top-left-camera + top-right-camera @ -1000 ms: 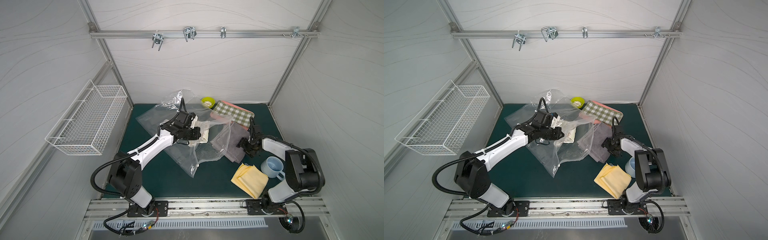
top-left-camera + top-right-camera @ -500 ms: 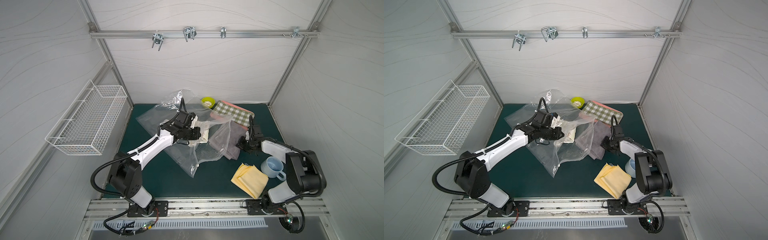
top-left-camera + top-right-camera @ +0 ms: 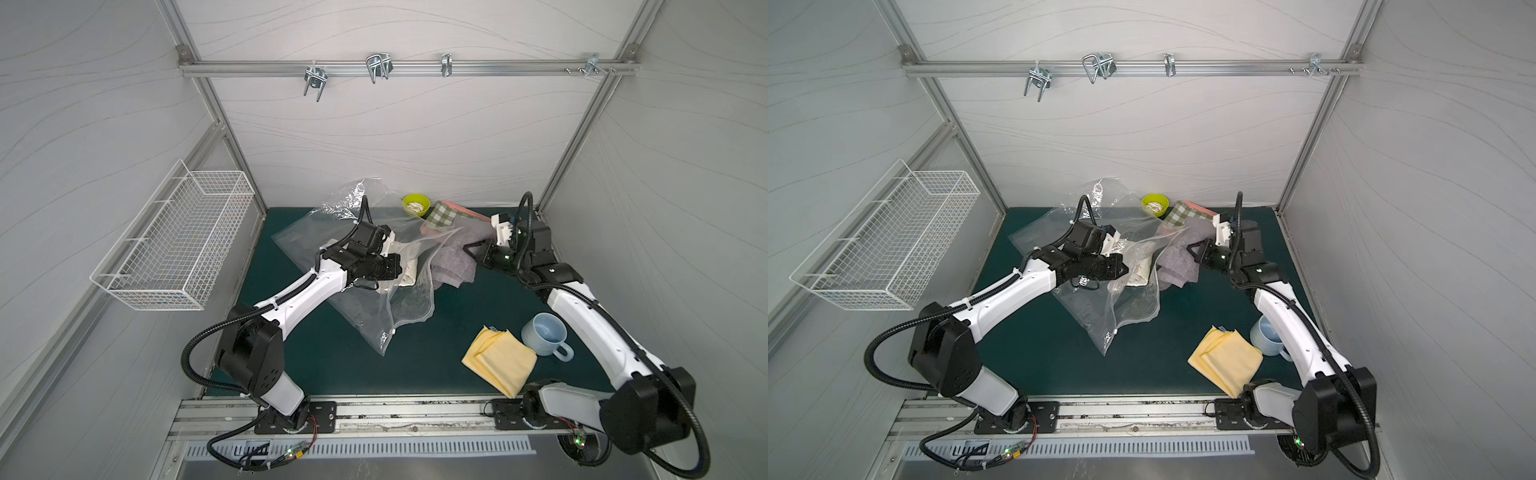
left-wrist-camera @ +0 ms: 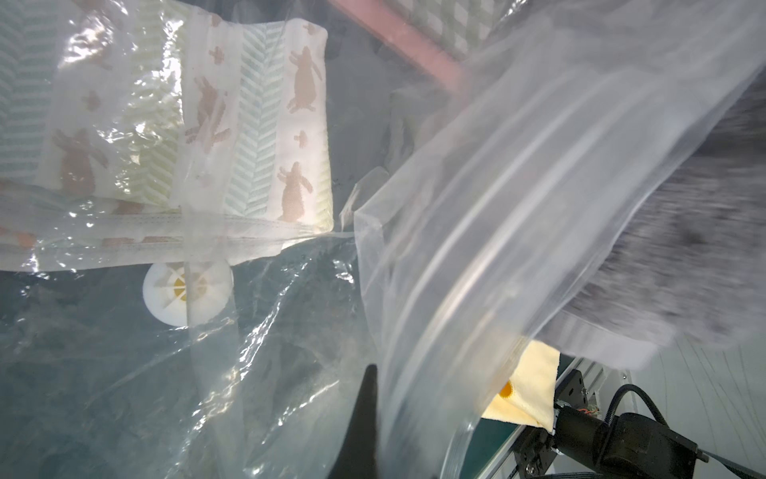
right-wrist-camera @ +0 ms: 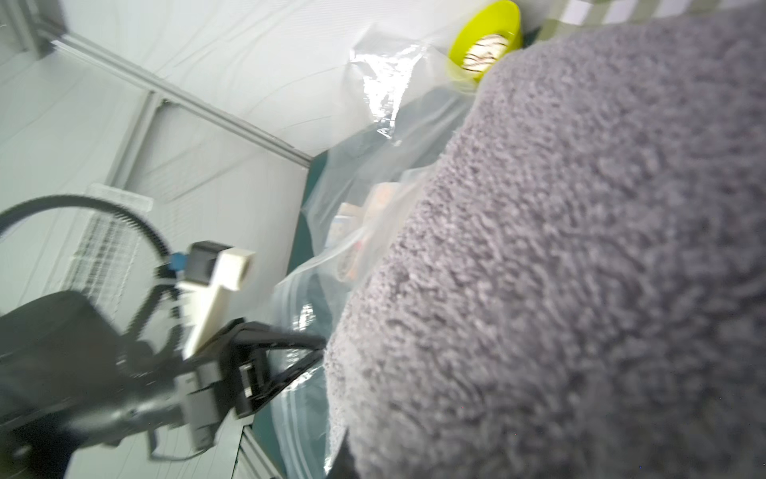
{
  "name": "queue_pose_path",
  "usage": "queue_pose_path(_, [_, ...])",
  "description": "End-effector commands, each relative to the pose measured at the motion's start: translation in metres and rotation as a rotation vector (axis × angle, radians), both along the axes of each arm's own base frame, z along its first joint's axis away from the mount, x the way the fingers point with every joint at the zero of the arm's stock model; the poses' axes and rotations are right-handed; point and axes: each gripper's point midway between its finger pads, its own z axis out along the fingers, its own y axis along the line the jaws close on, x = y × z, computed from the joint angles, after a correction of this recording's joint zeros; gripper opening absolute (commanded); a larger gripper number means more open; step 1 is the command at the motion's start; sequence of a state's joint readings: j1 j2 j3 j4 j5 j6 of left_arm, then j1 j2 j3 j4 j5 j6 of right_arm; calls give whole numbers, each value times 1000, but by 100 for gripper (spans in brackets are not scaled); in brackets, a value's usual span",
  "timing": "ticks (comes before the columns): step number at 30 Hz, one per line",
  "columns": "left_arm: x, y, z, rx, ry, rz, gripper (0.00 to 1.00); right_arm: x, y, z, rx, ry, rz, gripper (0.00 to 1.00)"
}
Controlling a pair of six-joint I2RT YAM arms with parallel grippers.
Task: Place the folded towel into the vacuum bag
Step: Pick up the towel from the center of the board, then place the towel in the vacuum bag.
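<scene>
The vacuum bag [image 3: 365, 320] lies crumpled on the green mat in both top views, with its mouth raised toward the right. Through the film the left wrist view shows its white valve disc [image 4: 186, 292] and a rabbit-patterned cloth [image 4: 253, 124] inside. My left gripper [image 3: 397, 266] is shut on the bag's upper edge and holds it up. Only one dark fingertip [image 4: 368, 410] shows behind the plastic. The folded grey towel [image 3: 451, 259] hangs lifted at the bag's mouth, with my right gripper [image 3: 471, 249] shut on its right edge. This towel [image 5: 580, 249] covers the right half of the right wrist view and hides the jaws.
A yellow folded cloth [image 3: 498, 361] and a blue mug [image 3: 542, 334] sit at the front right beside my right arm. A green bowl [image 3: 415, 204] and a checked cloth [image 3: 446, 214] lie at the back. A wire basket [image 3: 174, 245] hangs on the left wall.
My right gripper has shut on the grey towel and raised it back and leftward toward the bag's mouth. The left arm has held still with the bag.
</scene>
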State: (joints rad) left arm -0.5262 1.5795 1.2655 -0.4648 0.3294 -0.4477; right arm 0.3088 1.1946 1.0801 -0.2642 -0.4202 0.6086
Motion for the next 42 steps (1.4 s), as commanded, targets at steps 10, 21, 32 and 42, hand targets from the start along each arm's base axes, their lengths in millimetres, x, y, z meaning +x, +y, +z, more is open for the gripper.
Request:
queue_pose_path(10, [7, -18, 2, -111, 44, -18, 0, -78, 57, 192, 151, -532, 274, 0])
queue_pose_path(21, [20, -15, 25, -234, 63, -15, 0, -58, 75, -54, -52, -43, 264, 0])
queue_pose_path(32, [13, -19, 56, -246, 26, -96, 0, -49, 26, -210, -398, 291, 40, 0])
queue_pose_path(42, [-14, -60, 79, -152, -81, -282, 0, -48, 76, -177, -304, 225, 182, 0])
